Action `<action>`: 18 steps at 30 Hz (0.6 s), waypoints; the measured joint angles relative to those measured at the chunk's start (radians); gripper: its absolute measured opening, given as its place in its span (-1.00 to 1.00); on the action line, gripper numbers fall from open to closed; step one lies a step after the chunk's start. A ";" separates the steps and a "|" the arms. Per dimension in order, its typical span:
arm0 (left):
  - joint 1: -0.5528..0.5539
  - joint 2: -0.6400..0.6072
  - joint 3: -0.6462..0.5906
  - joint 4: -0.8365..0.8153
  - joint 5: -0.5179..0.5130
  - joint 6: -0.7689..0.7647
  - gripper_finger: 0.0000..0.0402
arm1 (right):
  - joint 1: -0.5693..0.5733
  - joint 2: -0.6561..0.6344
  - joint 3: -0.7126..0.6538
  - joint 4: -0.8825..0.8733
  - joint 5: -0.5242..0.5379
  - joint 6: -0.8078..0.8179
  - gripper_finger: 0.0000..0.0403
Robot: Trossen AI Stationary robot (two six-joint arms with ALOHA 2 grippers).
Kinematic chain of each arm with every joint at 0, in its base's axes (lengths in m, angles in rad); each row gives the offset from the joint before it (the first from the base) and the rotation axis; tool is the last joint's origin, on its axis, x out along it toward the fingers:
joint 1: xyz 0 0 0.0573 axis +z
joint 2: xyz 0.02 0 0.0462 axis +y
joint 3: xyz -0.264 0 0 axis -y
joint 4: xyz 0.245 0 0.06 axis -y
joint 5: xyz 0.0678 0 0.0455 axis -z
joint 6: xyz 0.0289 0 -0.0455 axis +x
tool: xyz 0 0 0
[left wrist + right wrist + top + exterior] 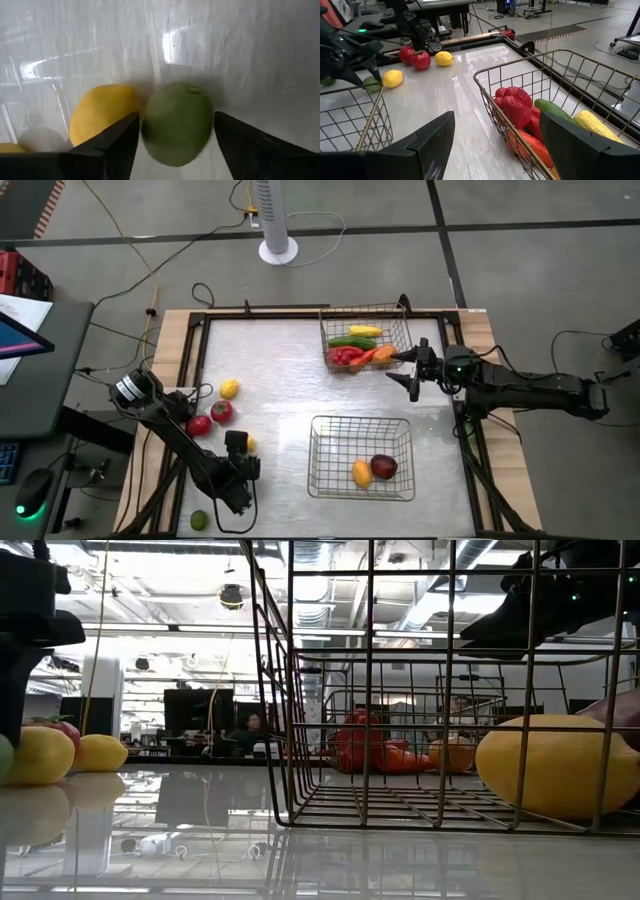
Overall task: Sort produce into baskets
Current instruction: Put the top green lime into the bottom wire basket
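My left gripper point(238, 452) is open near the table's left front. In the left wrist view its fingers point(176, 116) stand on either side of a round green fruit point(177, 125), with a yellow lemon point(100, 117) right beside it. My right gripper point(403, 372) is open and empty, just off the far wire basket's point(365, 338) near right corner. That basket holds a yellow corn cob point(597, 130), a green cucumber point(552, 111), a red pepper point(515, 105) and orange pieces. The near basket point(362, 458) holds a yellow fruit point(361, 472) and a dark maroon one point(384, 467). My left gripper has one finger point(115, 137) on each side of the green fruit, pointing down at the table. The gaps are very small, and I cannot tell whether the fingers touch it.
A yellow lemon point(229, 388) and two red tomatoes point(221, 411) point(198, 424) lie loose at the table's left. A lime point(198, 520) lies at the near left corner. There is bare tabletop between the two baskets and left of them. A dark frame point(190, 350) rims the table.
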 joint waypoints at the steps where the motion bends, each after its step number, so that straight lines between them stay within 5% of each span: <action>1: 0.000 0.000 0.000 0.000 0.000 -0.004 0.15 | 0.000 0.000 0.000 0.000 0.000 0.000 0.56; 10: 0.053 -0.023 0.038 0.015 -0.029 -0.038 -0.17 | 0.000 0.000 0.000 0.009 0.000 -0.001 0.56; 18: 0.154 -0.148 0.131 0.078 -0.354 0.110 -0.15 | 0.000 0.000 0.000 0.018 0.000 0.005 0.56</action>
